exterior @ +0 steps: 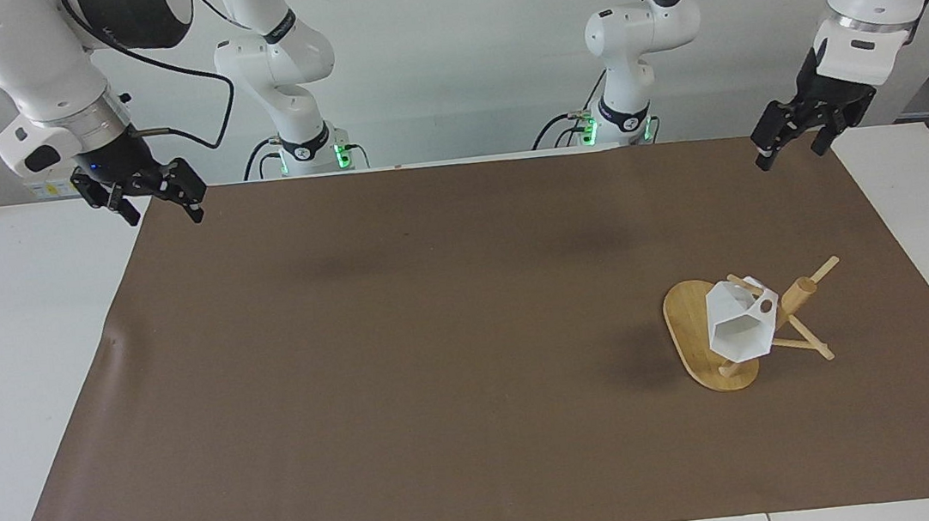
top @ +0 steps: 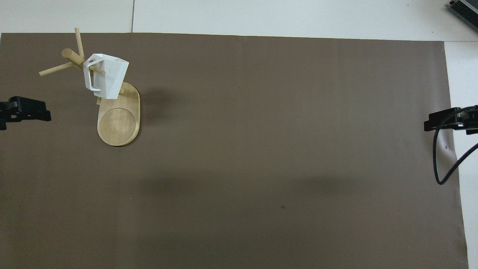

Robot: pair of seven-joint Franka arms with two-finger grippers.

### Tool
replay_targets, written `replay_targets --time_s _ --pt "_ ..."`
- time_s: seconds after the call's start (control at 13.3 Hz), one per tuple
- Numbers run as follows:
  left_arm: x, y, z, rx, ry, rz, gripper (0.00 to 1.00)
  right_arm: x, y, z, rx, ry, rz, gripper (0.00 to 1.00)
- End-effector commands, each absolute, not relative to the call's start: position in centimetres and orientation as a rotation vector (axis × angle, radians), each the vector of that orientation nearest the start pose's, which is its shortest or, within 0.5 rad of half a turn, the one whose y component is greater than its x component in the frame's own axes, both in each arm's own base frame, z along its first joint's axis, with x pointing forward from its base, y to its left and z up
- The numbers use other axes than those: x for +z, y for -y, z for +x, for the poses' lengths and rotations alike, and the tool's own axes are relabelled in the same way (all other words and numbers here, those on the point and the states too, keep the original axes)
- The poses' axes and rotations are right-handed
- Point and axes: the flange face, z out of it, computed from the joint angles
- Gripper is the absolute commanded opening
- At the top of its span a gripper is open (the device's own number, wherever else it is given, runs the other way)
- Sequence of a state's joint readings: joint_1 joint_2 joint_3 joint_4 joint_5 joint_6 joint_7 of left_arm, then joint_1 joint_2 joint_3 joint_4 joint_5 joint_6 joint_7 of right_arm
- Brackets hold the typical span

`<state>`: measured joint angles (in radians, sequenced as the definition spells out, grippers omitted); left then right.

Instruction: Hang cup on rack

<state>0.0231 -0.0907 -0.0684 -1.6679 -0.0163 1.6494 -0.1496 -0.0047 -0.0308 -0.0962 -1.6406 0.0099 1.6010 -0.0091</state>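
Note:
The white faceted cup (exterior: 739,326) hangs tilted by its handle on a thin peg of the bamboo rack (exterior: 690,332), toward the left arm's end of the table. From overhead the cup (top: 106,76) covers part of the rack's oval base (top: 118,121). No gripper touches it. My left gripper (exterior: 790,155) hangs open and empty over the mat's left edge, well clear of the rack. My right gripper (exterior: 164,216) waits open and empty over the mat's right edge.
A brown mat (exterior: 438,341) covers most of the white table (exterior: 7,343). A black cable (top: 442,164) loops down from the right arm over the mat's edge.

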Motion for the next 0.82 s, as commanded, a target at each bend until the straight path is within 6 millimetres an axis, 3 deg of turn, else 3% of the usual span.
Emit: replay_targets --time_s 0.0,0.37,0.75 --pt "65.5 3.1 52.6 -0.028 -0.003 -3.126 1.0 61.1 5.4 54.1 0.031 -0.135 -3.113 1.0" --pt "65.5 3.7 52.9 0.026 -0.016 -3.134 1.0 61.1 5.4 54.1 0.031 -0.135 -3.113 1.0" --pt "64.7 3.7 50.4 0.033 -0.021 -3.13 1.0 61.1 5.4 54.1 0.031 -0.135 -3.113 1.0"
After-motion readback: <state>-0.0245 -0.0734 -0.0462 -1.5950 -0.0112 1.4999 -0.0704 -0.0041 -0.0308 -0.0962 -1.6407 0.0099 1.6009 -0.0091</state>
